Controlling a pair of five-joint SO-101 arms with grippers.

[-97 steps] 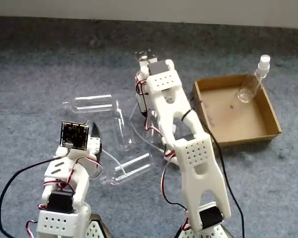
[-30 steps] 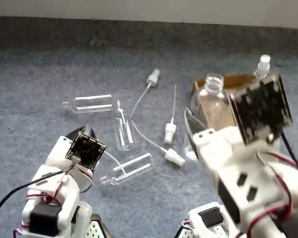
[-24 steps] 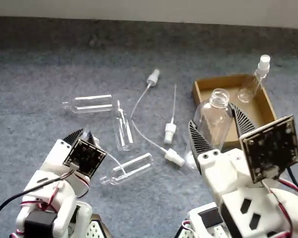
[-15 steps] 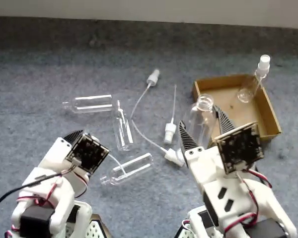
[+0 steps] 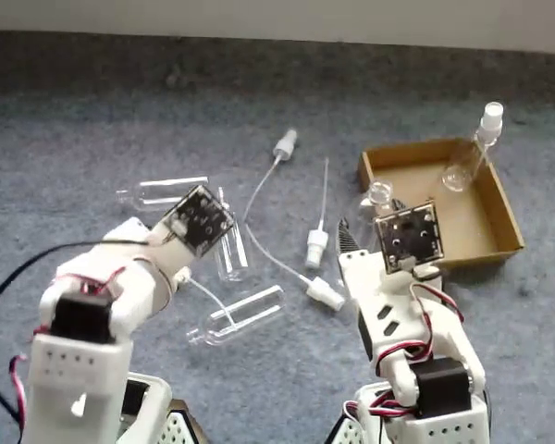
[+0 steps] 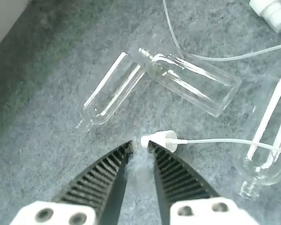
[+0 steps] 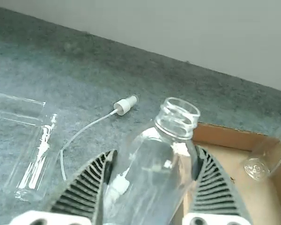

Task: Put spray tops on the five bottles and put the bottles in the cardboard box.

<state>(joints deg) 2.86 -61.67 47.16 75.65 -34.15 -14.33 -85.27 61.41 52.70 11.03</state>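
Currently right tool (image 7: 155, 153) grips bottle (image 7: 150, 187) — left tool (image 6: 140, 146) parted beside spray top (image 6: 160, 139).

Grey-blue carpet (image 5: 92, 120) runs back to a pale wall (image 5: 277, 17).

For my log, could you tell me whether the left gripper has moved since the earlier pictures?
Yes: the left gripper has turned and risen a little, while the far lying bottle stayed put.

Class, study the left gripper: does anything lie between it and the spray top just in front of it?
Nothing visible does. The spray top lies right at the tips of the left gripper, with no other thing between them.
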